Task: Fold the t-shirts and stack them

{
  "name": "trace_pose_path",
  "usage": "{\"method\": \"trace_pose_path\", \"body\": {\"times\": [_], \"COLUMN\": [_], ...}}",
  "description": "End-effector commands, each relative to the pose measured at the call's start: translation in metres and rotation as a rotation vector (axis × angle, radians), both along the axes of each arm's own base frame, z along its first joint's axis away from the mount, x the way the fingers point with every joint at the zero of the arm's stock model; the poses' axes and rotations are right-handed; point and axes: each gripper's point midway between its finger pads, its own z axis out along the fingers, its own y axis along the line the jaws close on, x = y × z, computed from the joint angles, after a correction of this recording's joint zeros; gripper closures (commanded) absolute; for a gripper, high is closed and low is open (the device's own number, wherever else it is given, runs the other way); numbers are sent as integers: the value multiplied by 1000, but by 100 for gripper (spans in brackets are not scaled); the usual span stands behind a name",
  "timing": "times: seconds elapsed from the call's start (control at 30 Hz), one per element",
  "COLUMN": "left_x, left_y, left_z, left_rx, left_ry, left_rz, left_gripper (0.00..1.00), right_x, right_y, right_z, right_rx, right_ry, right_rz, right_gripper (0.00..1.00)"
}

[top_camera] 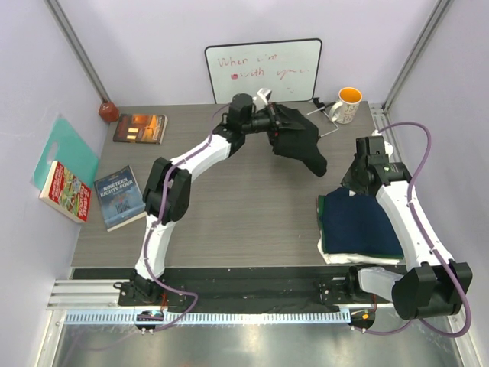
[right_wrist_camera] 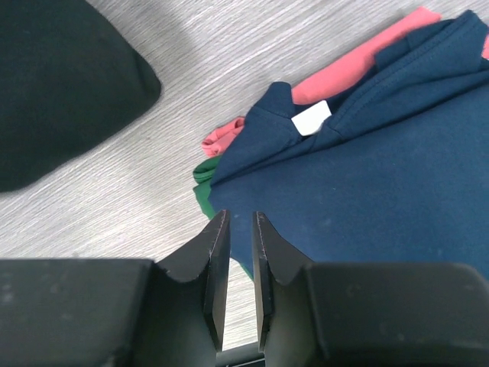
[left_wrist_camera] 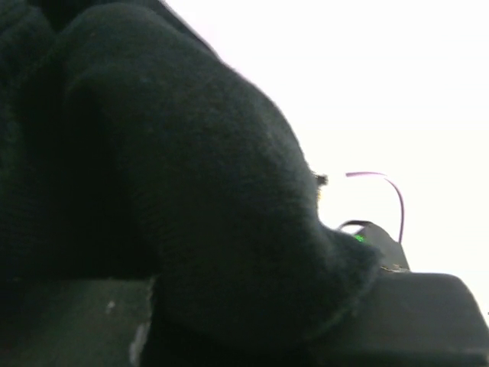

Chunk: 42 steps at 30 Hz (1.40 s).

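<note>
A black t-shirt (top_camera: pixel 298 141) hangs bunched above the back of the table. My left gripper (top_camera: pixel 273 120) is shut on its upper edge. In the left wrist view black cloth (left_wrist_camera: pixel 191 191) covers much of the frame and partly hides the fingers. A stack of folded t-shirts lies at the near right, with a navy one (top_camera: pixel 363 222) on top and a white one (top_camera: pixel 344 256) at the bottom. My right gripper (top_camera: pixel 353 180) hovers over the stack's far left corner. Its jaws (right_wrist_camera: pixel 239 215) stand a little apart with nothing between them, above the navy shirt (right_wrist_camera: pixel 367 176), green cloth (right_wrist_camera: pixel 205 191) and pink cloth (right_wrist_camera: pixel 359 65).
A whiteboard (top_camera: pixel 263 70) leans on the back wall, with a white mug (top_camera: pixel 348 105) to its right. Three books (top_camera: pixel 140 128) (top_camera: pixel 120 197) (top_camera: pixel 65 191) and a teal board (top_camera: pixel 65 145) sit at the left. A small red object (top_camera: pixel 108 112) is at the back left corner.
</note>
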Motion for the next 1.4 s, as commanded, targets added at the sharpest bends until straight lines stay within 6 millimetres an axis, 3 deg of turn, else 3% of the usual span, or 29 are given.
{"method": "trace_pose_path", "body": {"times": [0.0, 0.03, 0.1, 0.13, 0.2, 0.27, 0.33, 0.37, 0.4, 0.47, 0.53, 0.63, 0.67, 0.77, 0.9, 0.97, 1.03, 1.1, 1.13, 1.17, 1.2, 1.23, 1.37], "left_x": [-41, -41, -57, -60, -78, -102, -119, -134, -139, -153, -159, -177, -184, -192, -184, -180, -172, -167, -162, -161, -163, -165, -191], "left_y": [-35, -45, -62, -70, -84, -99, -106, -109, -110, -104, -98, -92, -91, -92, -102, -107, -114, -120, -126, -129, -133, -138, -146], "left_z": [96, 88, 106, 102, 112, 115, 107, 108, 94, 100, 83, 66, 50, 41, 46, 58, 52, 66, 58, 77, 81, 94, 110], "left_rx": [-129, -127, -163, -166, -189, -199, -188, -187, -165, -172, -138, -103, -79, -88, -102, -121, -109, -133, -130, -163, -172, -198, -225], "left_ry": [-195, -181, -196, -184, -188, -187, -162, -158, -128, -125, -82, -45, -18, 14, -1, -23, -14, -27, -13, -39, -36, -60, -50], "left_rz": [-88, -99, -134, -142, -172, -213, -256, -282, -295, -313, -323, -352, -361, -374, -370, -365, -350, -345, -342, -343, -352, -370, -445], "left_gripper": [100, 100, 100, 100, 100, 100, 100, 100, 100, 100, 100, 100, 100, 100, 100, 100, 100, 100, 100, 100, 100, 100, 100], "right_x": [1, 2, -1, -2, -8, -9, -10, -11, -14, -16, -14, -11, -10, -4, -3, -3, -3, -4, -5, -6, -7, -9, -12], "right_y": [-14, -17, -25, -29, -38, -50, -59, -61, -64, -77, -76, -73, -72, -69, -70, -70, -71, -73, -74, -75, -76, -79, -80], "right_z": [17, 20, 25, 30, 39, 59, 91, 103, 117, 149, 171, 190, 192, 200, 210, 212, 215, 220, 221, 224, 226, 226, 218], "right_rx": [-40, -49, -73, -77, -85, -104, -127, -133, -141, -163, -160, -134, -125, -107, -109, -114, -115, -121, -124, -131, -138, -150, -150], "right_ry": [-82, -91, -104, -113, -128, -171, -267, -302, -342, -417, -467, -514, -522, -535, -555, -559, -566, -577, -580, -586, -590, -591, -578], "right_rz": [-56, -65, -96, -119, -174, -228, -274, -286, -296, -347, -337, -334, -332, -322, -323, -323, -326, -335, -340, -340, -348, -358, -369], "right_gripper": [77, 77, 77, 78, 78, 80, 80, 80, 80, 80, 80, 80, 80, 80, 80, 80, 80, 80, 80, 80, 80, 80, 80]}}
